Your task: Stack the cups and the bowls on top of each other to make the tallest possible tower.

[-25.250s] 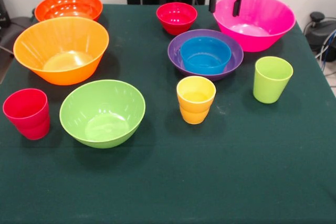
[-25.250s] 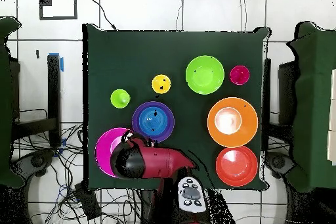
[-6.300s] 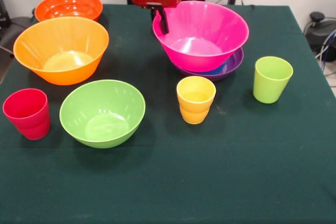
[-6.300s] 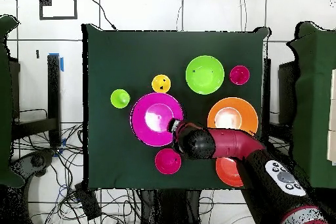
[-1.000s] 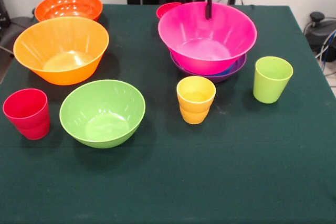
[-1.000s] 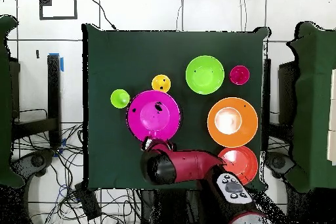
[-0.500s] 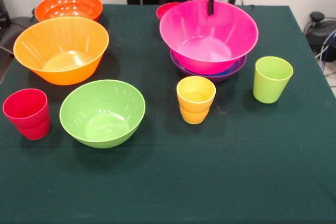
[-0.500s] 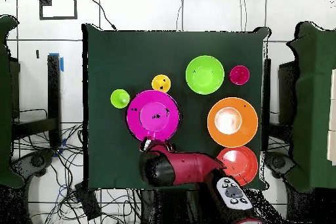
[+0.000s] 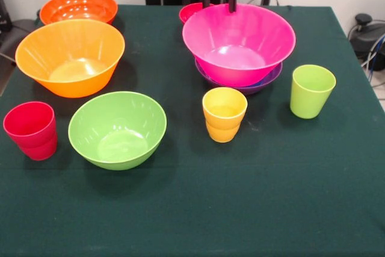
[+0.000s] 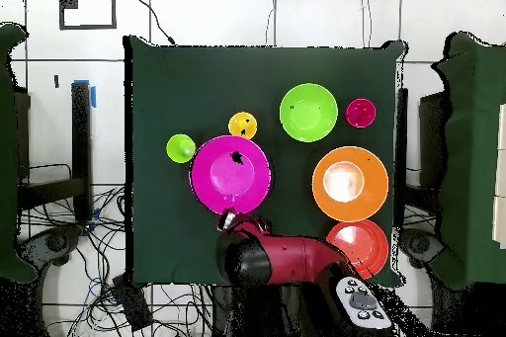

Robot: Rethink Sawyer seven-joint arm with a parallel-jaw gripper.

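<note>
The large pink bowl (image 9: 240,40) sits nested on the purple bowl (image 9: 272,75), and a sliver of the blue bowl (image 9: 259,80) shows between them. My gripper (image 9: 218,1) hangs at the pink bowl's far rim with its fingers apart and nothing between them. In the overhead view the gripper (image 10: 229,220) is just below the pink bowl (image 10: 230,173). The small red bowl (image 9: 190,11) stands behind the stack, partly hidden. The yellow cup (image 9: 224,114), lime cup (image 9: 311,91) and red cup (image 9: 31,130) stand upright on the cloth.
The lime green bowl (image 9: 117,129), light orange bowl (image 9: 70,57) and red-orange bowl (image 9: 78,7) stand apart on the left of the front view. The red arm (image 10: 282,259) reaches in from the table's bottom edge in the overhead view.
My gripper has let go of the pink bowl's far rim and shifted a little left and up. The pink bowl has settled level on the purple bowl.
</note>
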